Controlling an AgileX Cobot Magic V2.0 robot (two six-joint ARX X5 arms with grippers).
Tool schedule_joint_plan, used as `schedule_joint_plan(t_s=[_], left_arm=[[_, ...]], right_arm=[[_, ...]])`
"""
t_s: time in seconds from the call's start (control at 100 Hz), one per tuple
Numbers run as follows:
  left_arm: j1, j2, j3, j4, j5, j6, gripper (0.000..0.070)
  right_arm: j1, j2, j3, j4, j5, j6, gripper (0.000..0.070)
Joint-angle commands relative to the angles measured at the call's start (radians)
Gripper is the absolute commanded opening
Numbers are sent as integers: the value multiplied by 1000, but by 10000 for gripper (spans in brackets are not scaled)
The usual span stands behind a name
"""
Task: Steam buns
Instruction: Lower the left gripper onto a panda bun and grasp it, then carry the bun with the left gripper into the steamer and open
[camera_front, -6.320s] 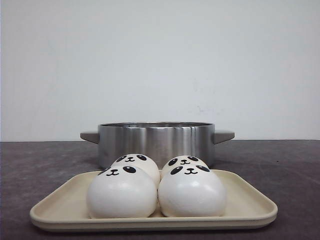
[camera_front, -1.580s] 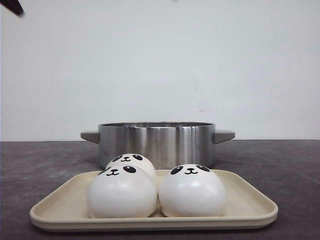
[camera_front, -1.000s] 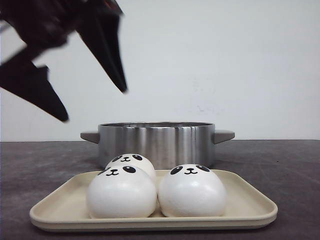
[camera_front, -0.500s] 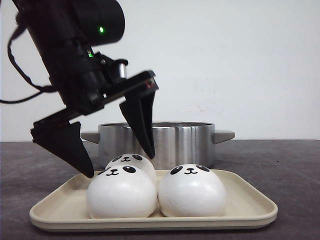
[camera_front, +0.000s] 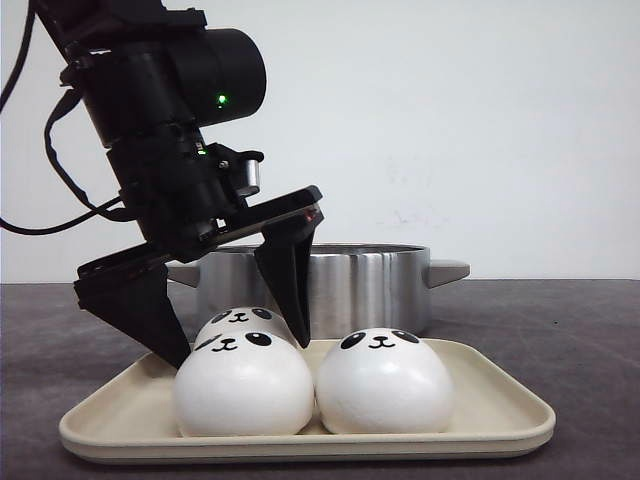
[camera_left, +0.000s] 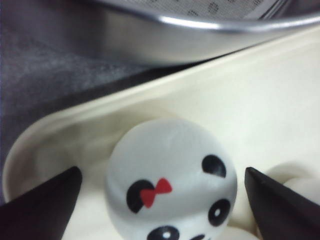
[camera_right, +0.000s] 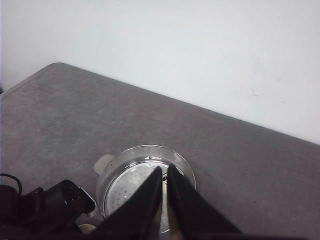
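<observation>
The left gripper (camera_front: 238, 342), spread wide, straddles the rear bun (camera_left: 172, 177) at the tray's (camera_front: 500, 410) back-left corner. Next: squeeze gently, lift toward the steamer (camera_front: 340, 280).

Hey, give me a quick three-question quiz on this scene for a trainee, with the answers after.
1. True or false: the left gripper has its jaws shut.
2. How many panda buns show on the tray in the front view?
3. What stands behind the tray? A) steel pot B) glass bowl C) kettle

Key: 1 false, they are open around the rear bun; 2 three; 3 A.
</observation>
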Motion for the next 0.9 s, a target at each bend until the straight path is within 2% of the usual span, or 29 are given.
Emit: schedule_joint_plan(t_s=[0.0,0.1,0.21,0.5,0.73,0.89], left_arm=[[-10,35,6,-8,-13,-16,430],[-10,35,7,-21,-13,-10,0],[-10,28,8,-49,-13,26,10],[-58,-146,19,-78,-11,46,10],[-87,-320,81,-103,-14,69,10],[-75,-352,181,-100,-31,111,10]], right_arm=[[10,10,19,6,3,10,7],[10,10,18,5,3,10,7],[10,10,18,6,3,10,7],[10,10,18,7,2,0,7],[10,10,18,10,-2,-5,7],[10,10,18,10,-2,-6,7]])
